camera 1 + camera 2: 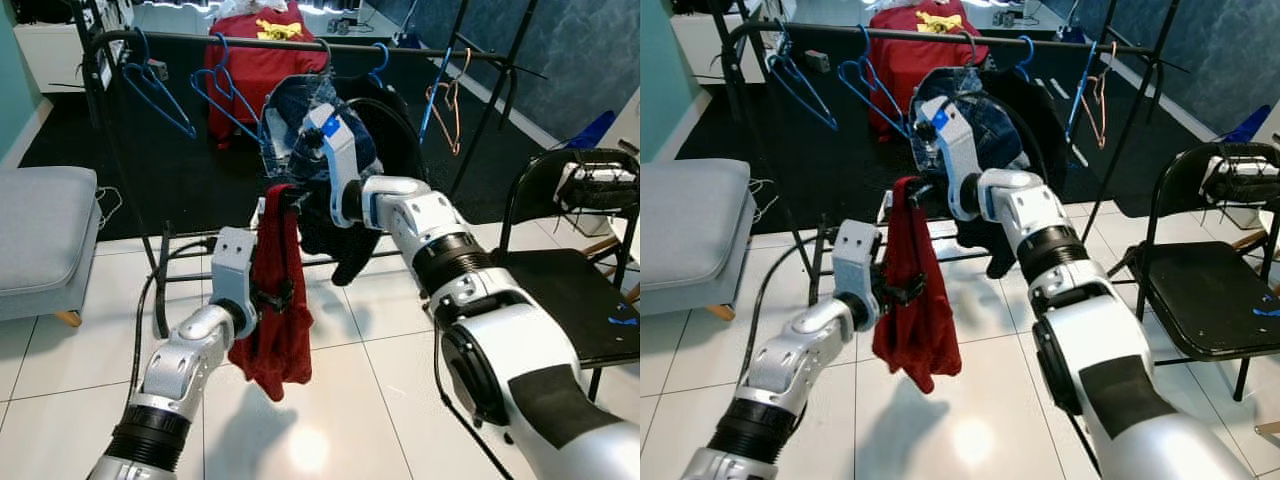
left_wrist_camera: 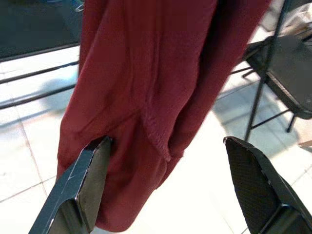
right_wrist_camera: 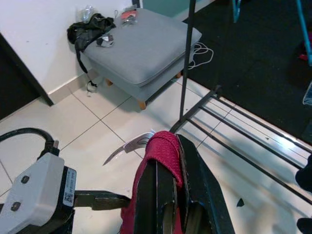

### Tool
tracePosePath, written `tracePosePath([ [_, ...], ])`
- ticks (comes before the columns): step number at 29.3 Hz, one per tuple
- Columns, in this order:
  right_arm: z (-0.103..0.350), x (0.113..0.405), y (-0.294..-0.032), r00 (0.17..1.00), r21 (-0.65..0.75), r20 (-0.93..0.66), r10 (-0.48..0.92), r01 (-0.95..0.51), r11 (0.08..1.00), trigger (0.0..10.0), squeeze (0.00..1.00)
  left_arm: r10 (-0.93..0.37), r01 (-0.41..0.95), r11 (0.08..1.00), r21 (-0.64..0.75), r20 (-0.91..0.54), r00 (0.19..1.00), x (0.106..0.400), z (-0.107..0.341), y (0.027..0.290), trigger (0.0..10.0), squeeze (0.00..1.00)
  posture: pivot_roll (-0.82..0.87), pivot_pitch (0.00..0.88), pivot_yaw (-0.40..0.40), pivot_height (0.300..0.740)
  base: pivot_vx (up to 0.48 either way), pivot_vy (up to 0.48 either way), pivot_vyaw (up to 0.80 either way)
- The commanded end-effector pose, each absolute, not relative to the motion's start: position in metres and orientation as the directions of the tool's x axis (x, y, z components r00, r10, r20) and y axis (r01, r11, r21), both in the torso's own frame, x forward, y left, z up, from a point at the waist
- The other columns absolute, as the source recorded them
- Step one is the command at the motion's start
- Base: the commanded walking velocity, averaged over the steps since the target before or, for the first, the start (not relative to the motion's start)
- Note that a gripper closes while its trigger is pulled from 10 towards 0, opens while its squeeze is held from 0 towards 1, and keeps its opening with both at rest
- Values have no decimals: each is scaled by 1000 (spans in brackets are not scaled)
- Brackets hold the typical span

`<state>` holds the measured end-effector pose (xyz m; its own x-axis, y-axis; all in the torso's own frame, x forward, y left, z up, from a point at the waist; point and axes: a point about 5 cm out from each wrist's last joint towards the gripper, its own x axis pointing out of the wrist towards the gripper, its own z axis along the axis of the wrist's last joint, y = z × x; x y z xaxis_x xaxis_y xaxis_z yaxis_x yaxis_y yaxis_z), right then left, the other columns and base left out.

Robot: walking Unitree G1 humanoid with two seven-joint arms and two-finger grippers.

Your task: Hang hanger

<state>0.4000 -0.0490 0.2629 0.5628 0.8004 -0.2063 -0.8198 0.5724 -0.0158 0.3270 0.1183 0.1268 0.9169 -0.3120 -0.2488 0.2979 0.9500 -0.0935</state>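
Hanging limp from the right end effector (image 1: 912, 190), a dark red fabric garment (image 1: 275, 320) is pinched at its top edge between the two black fingers, which are clamped tight on the cloth; the right wrist view shows red fabric (image 3: 163, 146) folded over the closed fingertips.

Landmark: black metal clothes rail (image 1: 330, 44).
- Garment sits in front of the rail and below its top bar, over white tiled floor (image 1: 380, 400), not touching rail or floor.
- No hanger can be made out inside the garment; cannot tell whether one is there.
- Left end effector (image 1: 275, 296) is at the garment's mid-height, on the near side of the rail. Its fingers stand spread apart: in the left wrist view one black finger (image 2: 83, 180) touches the cloth's edge, the other stands clear of it.
- Empty blue plastic hangers (image 1: 160, 95) hang on the rail's top bar.
- A red shirt with yellow print (image 1: 262, 55) hangs behind the rail.
- A blue denim garment (image 1: 300, 115) hangs on the rail, just behind the right wrist.
- Grey cushioned footstool (image 1: 45, 235) stands beside the rail's left post.
- Black folding chair (image 1: 570, 280) stands beside the rail's right end.
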Motion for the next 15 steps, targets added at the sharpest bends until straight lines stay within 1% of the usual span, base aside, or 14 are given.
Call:
tracePosePath([
  [1, 273, 401, -48, 569, -25, -168, 805, -819, 573, 0, 0, -293, 278, 956, -93, -274, 916, 326, 121, 116, 10000, 1000, -61, 115, -80, 740, 0, 0, 0],
  [2, 274, 401, -46, 568, -24, -164, 806, -819, 573, 0, 0, -256, 245, 967, -76, -271, 928, 328, 121, 117, 10000, 1000, -61, 116, -79, 740, 0, 0, 0],
  [12, 274, 401, -46, 568, -24, -164, 806, -819, 573, 0, 0, -256, 245, 967, -76, -271, 928, 328, 121, 117, 10000, 1000, -61, 116, -79, 740, 0, 0, 0],
  [13, 275, 400, -45, 567, -22, -159, 808, -821, 571, 0, 0, -222, 216, 975, -54, -264, 939, 330, 120, 119, 10000, 1000, -61, 116, -79, 740, 0, 0, 0],
  [14, 275, 400, -45, 567, -22, -159, 808, -821, 571, 0, 0, -222, 216, 975, -54, -264, 939, 330, 120, 119, 10000, 1000, -61, 116, -79, 740, 0, 0, 0],
  [15, 277, 399, -43, 559, -18, -151, 815, -826, 563, 0, 0, -132, 143, 989, 32, -235, 963, 336, 121, 129, 8510, 0, -70, 122, -78, 740, 0, 0, 0],
])
